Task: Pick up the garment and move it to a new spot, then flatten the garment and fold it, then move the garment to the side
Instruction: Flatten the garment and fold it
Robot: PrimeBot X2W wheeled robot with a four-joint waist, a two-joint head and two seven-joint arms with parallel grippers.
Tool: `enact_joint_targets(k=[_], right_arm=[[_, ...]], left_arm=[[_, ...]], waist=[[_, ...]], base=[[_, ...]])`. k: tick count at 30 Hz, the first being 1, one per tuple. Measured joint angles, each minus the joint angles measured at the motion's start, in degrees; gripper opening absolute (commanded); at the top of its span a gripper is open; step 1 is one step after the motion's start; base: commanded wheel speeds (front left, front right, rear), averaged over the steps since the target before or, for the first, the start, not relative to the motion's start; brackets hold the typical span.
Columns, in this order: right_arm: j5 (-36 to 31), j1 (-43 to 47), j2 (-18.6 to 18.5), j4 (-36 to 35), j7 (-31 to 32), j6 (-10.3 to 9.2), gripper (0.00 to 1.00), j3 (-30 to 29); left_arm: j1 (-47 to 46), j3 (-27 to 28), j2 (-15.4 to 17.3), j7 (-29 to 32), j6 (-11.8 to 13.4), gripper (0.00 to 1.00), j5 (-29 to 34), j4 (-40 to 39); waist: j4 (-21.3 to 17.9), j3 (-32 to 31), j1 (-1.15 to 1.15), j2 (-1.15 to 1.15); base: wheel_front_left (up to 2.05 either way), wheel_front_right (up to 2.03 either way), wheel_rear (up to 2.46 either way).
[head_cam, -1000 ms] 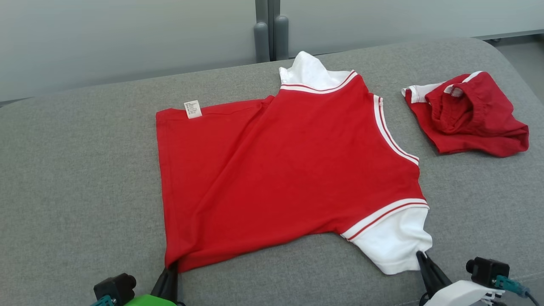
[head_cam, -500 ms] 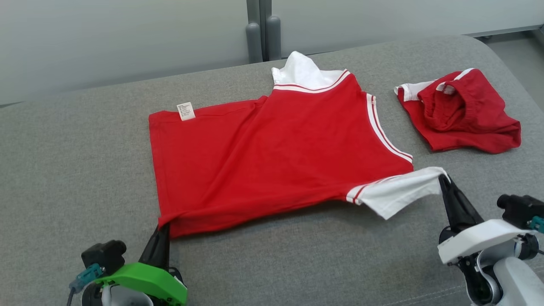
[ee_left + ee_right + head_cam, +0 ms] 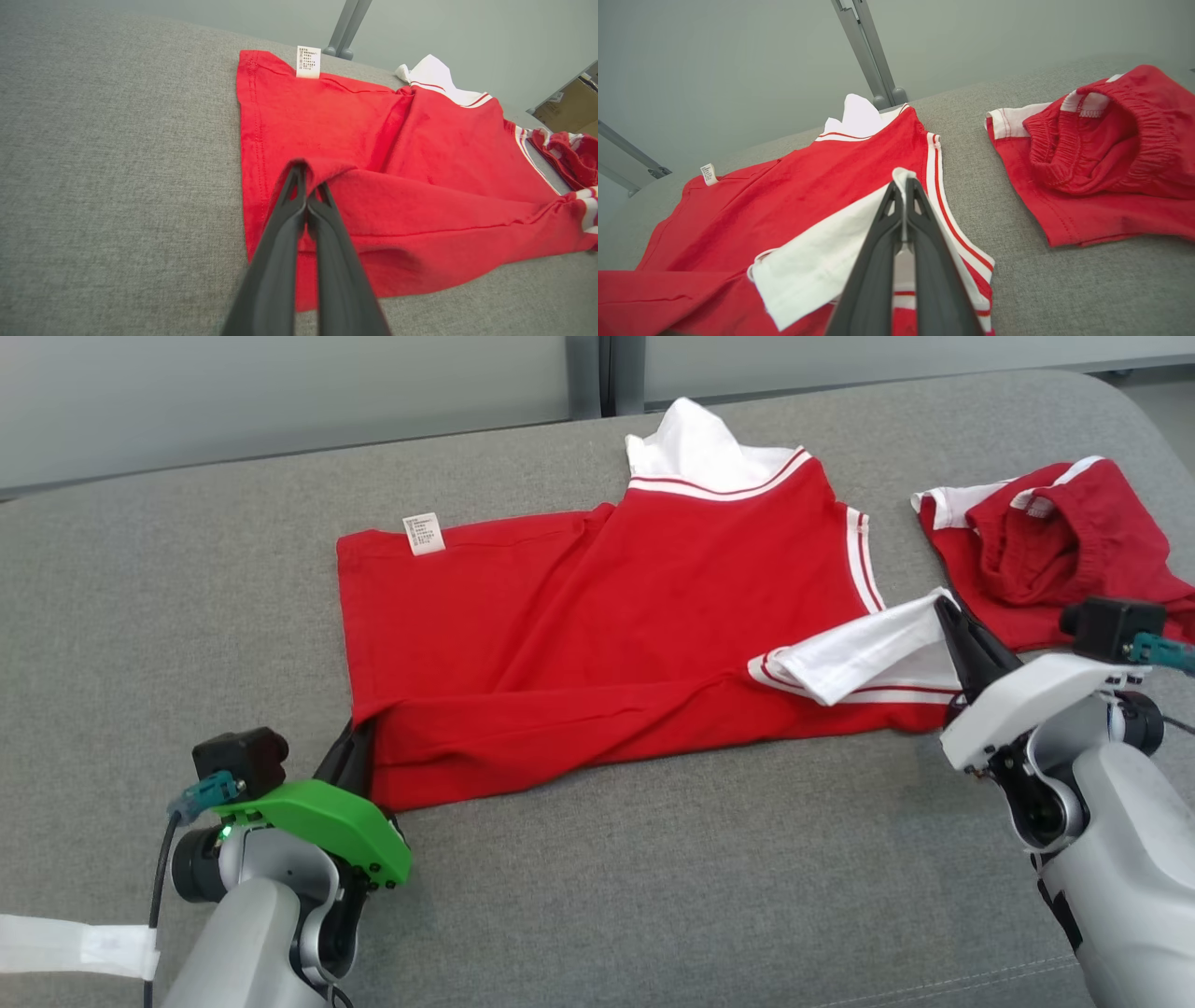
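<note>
Grey woven upholstery forms a broad cushioned surface that runs out on every side of both grippers. Pale wall panels stand past its far edge, well beyond the fingertips, with a pair of grey metal posts up against them. Between the two grippers, and reaching away ahead of their tips, lies the red shirt. It is mostly flat on the cushion, with its near edge raised and turned over onto itself in a long roll. A second red garment, a bunched pair of shorts with an elastic waistband and white trim, sits just to the outer side of the right gripper. It is close beside the fingers but apart from the shirt, with a strip of bare grey cloth between the two. The right gripper's fingers are pressed together on the edge of the near white sleeve and hold it up, folded back over the red body. A second patch of white cloth pokes out at the shirt's far edge, well ahead of that gripper. The left gripper is pinched tight on the shirt's near bottom corner, with red cloth draped over its tips. Far ahead of it, at the opposite corner of the hem, a small white care label sticks out of the seam.
</note>
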Motion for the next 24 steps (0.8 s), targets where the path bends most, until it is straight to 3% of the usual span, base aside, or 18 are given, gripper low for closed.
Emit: enact_joint_targets(k=[10,11,12,13,14,15,24], right_arm=[[-0.12,-7.74,0.92,8.22,3.02,-0.85,0.0,0.22],[-0.12,-8.22,1.01,9.0,3.02,-0.87,0.12,0.1],[-0.12,-8.65,1.08,9.61,3.0,-1.27,0.31,-0.05],[-0.12,-9.11,1.14,10.26,2.96,-1.36,0.5,-0.21],[-0.12,-9.49,1.23,10.62,2.68,-1.38,0.94,-0.4],[-0.12,-9.93,1.46,11.02,2.21,-1.38,1.0,-0.49],[-0.2,-12.98,1.4,13.54,-1.53,-1.19,1.0,-0.86]], left_arm=[[-5.86,-0.12,-0.3,1.31,0.76,0.0,0.53,5.11],[-6.36,-0.22,-0.43,1.3,0.76,0.0,0.58,5.6],[-6.77,-0.22,-0.55,1.27,0.76,0.07,0.6,6.08],[-7.06,-0.2,-0.67,1.26,0.76,0.33,0.6,6.36],[-7.29,-0.12,-0.76,1.16,0.77,0.49,0.6,6.62],[-7.48,0.0,-0.78,0.9,0.77,0.97,0.59,6.94],[-8.93,1.99,-0.78,-3.28,0.41,1.0,0.2,7.5]], waist=[[1.0,3.71,0.0,0.0],[1.16,4.03,0.0,0.0],[1.32,4.3,0.0,0.0],[1.5,4.54,0.0,0.0],[1.67,4.75,0.0,0.0],[1.82,4.93,0.0,0.0],[1.84,5.07,0.0,0.0]], base=[[0.0,0.0,0.0],[0.0,0.0,0.0],[0.0,0.0,0.0],[0.0,0.0,0.0],[0.0,0.0,0.0],[0.0,0.0,0.0],[0.0,0.0,0.0]])
